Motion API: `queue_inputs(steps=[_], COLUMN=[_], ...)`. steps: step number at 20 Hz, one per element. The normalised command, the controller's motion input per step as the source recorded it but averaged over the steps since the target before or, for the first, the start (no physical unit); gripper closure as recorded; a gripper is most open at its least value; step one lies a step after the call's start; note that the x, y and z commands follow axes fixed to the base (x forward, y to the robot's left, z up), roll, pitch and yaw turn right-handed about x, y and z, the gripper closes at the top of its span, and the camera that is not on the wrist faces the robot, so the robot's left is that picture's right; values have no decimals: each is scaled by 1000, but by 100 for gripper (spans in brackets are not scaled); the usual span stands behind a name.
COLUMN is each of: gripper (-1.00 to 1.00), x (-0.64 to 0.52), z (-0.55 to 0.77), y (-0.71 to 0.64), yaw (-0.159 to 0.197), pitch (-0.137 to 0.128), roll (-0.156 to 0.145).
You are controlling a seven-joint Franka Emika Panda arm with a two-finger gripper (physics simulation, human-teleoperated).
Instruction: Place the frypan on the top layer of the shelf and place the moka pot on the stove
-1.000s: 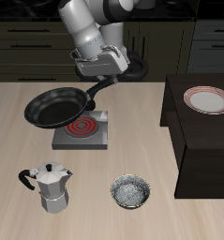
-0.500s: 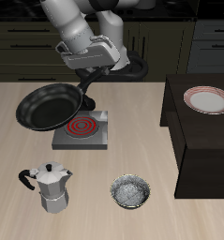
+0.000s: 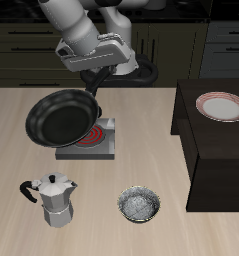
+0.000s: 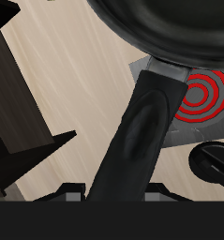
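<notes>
My gripper is shut on the long black handle of the frypan and holds it in the air, tilted with its inside facing the camera, above the stove. The stove is a flat grey square with a red coil, partly hidden by the pan. In the wrist view the handle fills the middle and the red coil of the stove shows beside it. The moka pot stands upright near the table's front edge. The dark shelf stands at the side, its flat top partly taken by a plate.
A white plate with a red rim lies on the shelf top. A small silvery speckled bowl sits on the table near the front edge, beside the moka pot. Dark cabinets run along the back.
The pan stayed over the stove and tilted further so its inside faces the camera. The gripper has kept hold of the handle. Moka pot, bowl and plate have not moved.
</notes>
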Motion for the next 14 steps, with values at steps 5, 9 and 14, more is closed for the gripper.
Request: queue_inputs(steps=[5,9,14], gripper=[100,100,100], x=[-107,39,308], z=[186,191,15], y=[-47,102,78], yaw=[185,246,180], pitch=[-7,33,48], roll=[1,17,-24])
